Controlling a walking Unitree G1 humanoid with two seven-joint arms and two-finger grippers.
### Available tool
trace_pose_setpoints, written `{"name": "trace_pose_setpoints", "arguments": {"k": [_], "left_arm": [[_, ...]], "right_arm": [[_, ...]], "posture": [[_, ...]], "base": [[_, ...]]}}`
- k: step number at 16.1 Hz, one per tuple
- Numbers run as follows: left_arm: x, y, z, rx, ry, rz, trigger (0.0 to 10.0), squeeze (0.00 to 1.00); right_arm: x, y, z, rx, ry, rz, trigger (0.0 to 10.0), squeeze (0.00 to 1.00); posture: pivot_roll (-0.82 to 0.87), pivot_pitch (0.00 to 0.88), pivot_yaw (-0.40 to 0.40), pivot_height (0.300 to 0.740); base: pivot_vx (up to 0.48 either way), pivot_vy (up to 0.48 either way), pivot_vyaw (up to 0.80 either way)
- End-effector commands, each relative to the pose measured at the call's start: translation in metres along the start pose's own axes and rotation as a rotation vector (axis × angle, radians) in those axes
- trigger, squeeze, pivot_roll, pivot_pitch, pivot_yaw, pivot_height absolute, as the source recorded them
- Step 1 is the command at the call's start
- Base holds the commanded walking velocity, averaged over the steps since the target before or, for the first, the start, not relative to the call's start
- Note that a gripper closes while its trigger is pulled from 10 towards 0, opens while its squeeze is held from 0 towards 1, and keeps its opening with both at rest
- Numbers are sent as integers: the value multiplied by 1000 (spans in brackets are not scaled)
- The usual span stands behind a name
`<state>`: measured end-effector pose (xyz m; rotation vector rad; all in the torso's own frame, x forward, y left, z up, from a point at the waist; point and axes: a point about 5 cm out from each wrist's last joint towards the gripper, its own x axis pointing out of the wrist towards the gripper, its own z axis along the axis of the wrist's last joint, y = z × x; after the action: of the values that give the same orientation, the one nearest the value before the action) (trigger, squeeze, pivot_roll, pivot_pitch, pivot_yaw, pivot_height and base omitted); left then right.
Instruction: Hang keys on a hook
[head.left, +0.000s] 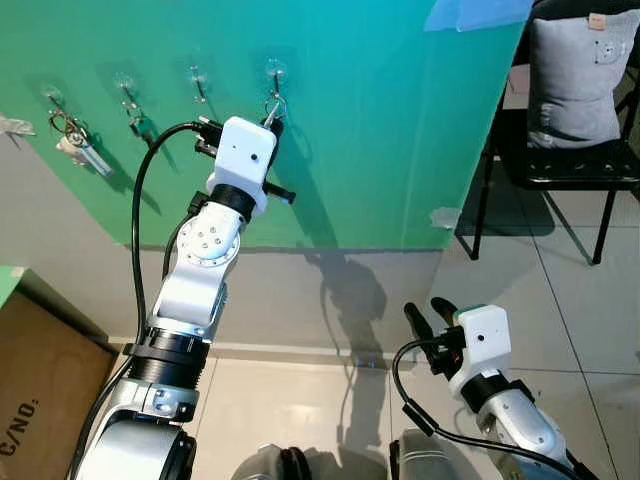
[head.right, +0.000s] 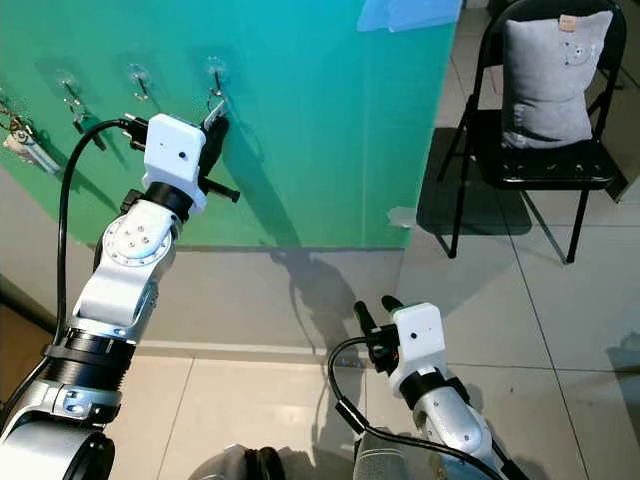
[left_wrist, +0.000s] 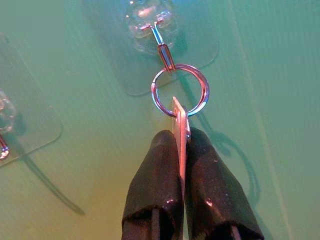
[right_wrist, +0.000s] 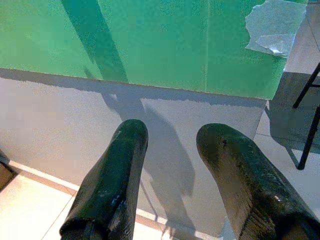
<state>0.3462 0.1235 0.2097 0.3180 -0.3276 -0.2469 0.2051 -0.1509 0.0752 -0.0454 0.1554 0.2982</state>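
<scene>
Four clear stick-on hooks line the green wall sheet (head.left: 400, 120). My left gripper (head.left: 272, 118) is raised to the rightmost hook (head.left: 276, 75) and is shut on a flat silver key (left_wrist: 181, 125). The key's round ring (left_wrist: 180, 90) is looped over that hook's metal tip (left_wrist: 166, 55), and the key points up from between my fingers (left_wrist: 155, 185). The far-left hook (head.left: 52, 98) holds another bunch of keys (head.left: 78, 140). My right gripper (head.left: 430, 315) is low near the floor, open and holding nothing, facing the grey lower wall.
One bare hook and one holding a small dark keychain sit between the outer ones. A black folding chair (head.left: 560, 170) with a grey cushion (head.left: 580, 70) stands to the right. A cardboard box (head.left: 40, 390) sits low on the left. The floor is pale tile.
</scene>
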Motion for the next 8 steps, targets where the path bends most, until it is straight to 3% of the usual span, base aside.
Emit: {"name": "trace_pose_setpoints", "arguments": {"k": [1,2,3,8], "left_arm": [[-6,-5,-23,17,115,-41,0,0],[-6,-7,-25,51,131,-46,1647,0],[-6,-9,-27,40,142,-46,10000,1000],[-15,-10,-42,37,211,-89,10000,1000]], "right_arm": [[0,2,-3,3,13,8,10000,0],[1,2,-2,-3,14,8,10000,0],[1,1,-2,1,11,-4,10000,0],[8,-5,5,7,-6,-41,10000,0]], "posture": [[-364,118,151,716],[-364,118,151,716],[-364,118,150,716],[-350,112,146,716]], "base": [[0,0,0],[0,0,0],[0,0,0],[0,0,0]]}}
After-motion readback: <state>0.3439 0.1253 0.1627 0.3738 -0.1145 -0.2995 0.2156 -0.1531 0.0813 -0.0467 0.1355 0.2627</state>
